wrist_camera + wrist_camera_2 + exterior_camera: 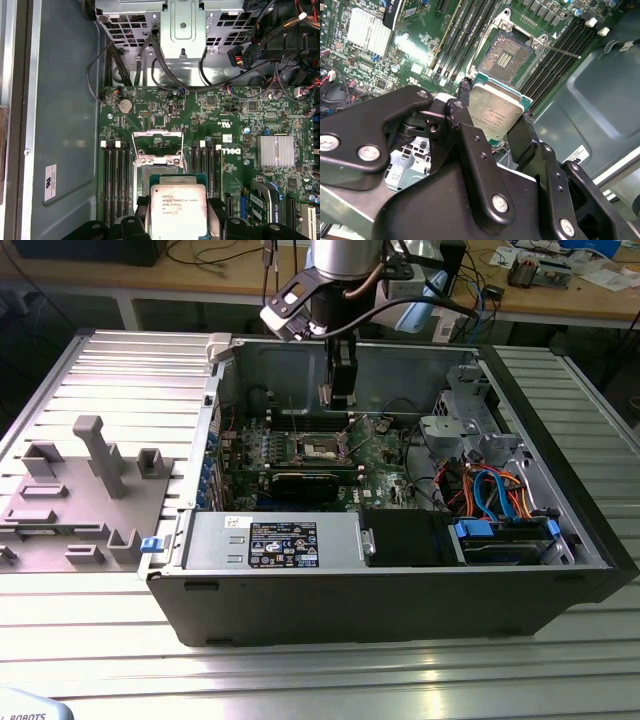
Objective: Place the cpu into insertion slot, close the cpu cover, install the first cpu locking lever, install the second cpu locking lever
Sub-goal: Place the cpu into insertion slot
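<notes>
We have the claw [339, 395] pressed in on two opposite edges of the cpu [496, 112], pinching it with its silver top facing the wrist cameras and its underside left free to meet the contacts. It hangs level above the green motherboard [220, 115], just beside the insertion slot [506, 56] and not yet in it; we judge that this keeps the chip clear of the delicate socket until the two are squared up. The cpu cover [159, 160] stands swung open at the slot's edge, so the dark centre lies bare. A thin lever [560, 50] juts out beside the slot, out of the way. In the exterior view, the arm reaches down into the far middle of the open computer case [400, 610], which lies on its side on the ribbed tabletop [100, 360].
</notes>
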